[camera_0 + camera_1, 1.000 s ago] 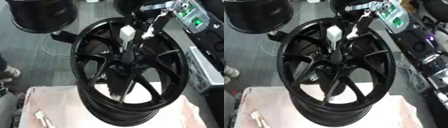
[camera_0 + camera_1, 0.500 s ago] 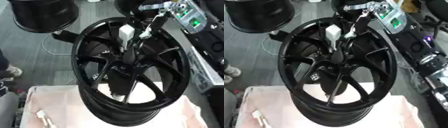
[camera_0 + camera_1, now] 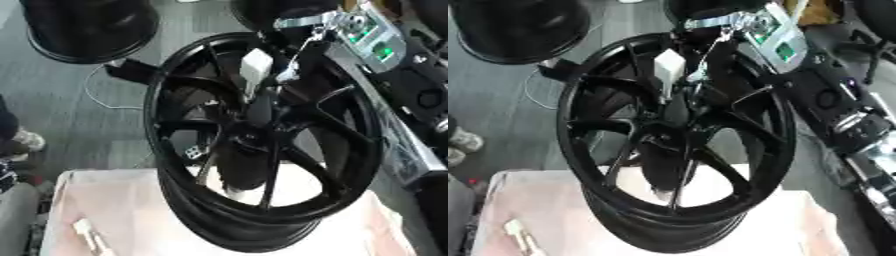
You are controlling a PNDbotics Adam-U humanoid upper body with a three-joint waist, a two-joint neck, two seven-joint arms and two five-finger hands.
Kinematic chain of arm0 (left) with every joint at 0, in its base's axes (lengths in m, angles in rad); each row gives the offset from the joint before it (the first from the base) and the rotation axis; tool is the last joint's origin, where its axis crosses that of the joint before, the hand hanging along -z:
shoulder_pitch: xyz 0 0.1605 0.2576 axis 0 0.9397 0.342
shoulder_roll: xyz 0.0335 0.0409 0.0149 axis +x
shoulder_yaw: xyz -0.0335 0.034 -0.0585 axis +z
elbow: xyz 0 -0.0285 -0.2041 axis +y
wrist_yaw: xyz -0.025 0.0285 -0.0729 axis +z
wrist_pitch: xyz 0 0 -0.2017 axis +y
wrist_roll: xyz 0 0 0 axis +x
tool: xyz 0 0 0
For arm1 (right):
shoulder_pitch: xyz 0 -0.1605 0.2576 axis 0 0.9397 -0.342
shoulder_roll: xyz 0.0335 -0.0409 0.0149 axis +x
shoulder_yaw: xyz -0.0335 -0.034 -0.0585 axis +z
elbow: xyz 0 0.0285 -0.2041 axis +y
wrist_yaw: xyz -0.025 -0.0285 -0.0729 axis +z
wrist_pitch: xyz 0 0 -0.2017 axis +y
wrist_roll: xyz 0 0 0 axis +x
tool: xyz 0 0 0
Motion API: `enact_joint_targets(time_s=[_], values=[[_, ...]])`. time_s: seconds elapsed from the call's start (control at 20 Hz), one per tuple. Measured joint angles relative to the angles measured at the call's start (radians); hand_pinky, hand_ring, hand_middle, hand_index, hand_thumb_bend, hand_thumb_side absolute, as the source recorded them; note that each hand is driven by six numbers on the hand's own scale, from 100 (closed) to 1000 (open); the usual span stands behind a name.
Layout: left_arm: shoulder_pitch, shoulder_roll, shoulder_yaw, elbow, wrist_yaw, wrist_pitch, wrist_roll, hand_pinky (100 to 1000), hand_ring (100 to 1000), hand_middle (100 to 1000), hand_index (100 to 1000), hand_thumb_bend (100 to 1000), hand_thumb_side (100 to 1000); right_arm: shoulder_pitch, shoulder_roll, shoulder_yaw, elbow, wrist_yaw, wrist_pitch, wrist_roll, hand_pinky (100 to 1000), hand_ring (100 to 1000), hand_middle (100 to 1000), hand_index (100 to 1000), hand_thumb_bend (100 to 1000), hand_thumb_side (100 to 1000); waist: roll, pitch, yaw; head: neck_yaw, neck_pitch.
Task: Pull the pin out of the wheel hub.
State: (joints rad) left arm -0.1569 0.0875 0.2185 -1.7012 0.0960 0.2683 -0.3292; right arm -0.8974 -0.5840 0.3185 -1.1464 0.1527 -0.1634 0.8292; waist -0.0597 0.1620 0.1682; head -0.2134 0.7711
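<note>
I reckon the pin sits stiff in the heavy wheel hub (image 3: 249, 137); robot hand state I cannot tell.

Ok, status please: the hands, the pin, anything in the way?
Right hand at wheel hub centre. Left hand not in view. Pin cannot be made out. Spokes crowd the right hand.

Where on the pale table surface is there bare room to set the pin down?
Bare cloth shows at the table's near-left, between the wheel and the left edge, apart from a small pale item. A smaller patch lies near-right of the wheel. The middle is filled by the wheel, with the right hand reaching into its hub.
</note>
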Motion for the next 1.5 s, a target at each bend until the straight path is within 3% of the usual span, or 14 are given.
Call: enact_joint_targets(time_s=[0.45, 0.85, 1.5], values=[[0.000, 0.000, 0.000, 0.000, 0.000, 0.000, 0.000, 501, 566, 634, 686, 310, 979, 0.001, 0.016, 0.011, 0.005, 0.014, -0.003, -0.031, 327, 314, 515, 679, 251, 100, 0.000, 0.000, 0.004, 0.000, 0.000], [0.000, 0.000, 0.000, 0.000, 0.000, 0.000, 0.000, 501, 566, 634, 686, 312, 978, 0.005, 0.017, 0.016, 0.008, 0.009, 0.007, -0.075, 303, 286, 433, 596, 205, 100, -0.002, 0.000, 0.004, 0.000, 0.000], [0.000, 0.000, 0.000, 0.000, 0.000, 0.001, 0.000, 501, 566, 633, 686, 313, 978, -0.012, 0.016, -0.039, 0.007, -0.121, 0.021, -0.200, 276, 265, 401, 579, 259, 100, -0.005, -0.001, -0.007, 0.004, 0.000]])
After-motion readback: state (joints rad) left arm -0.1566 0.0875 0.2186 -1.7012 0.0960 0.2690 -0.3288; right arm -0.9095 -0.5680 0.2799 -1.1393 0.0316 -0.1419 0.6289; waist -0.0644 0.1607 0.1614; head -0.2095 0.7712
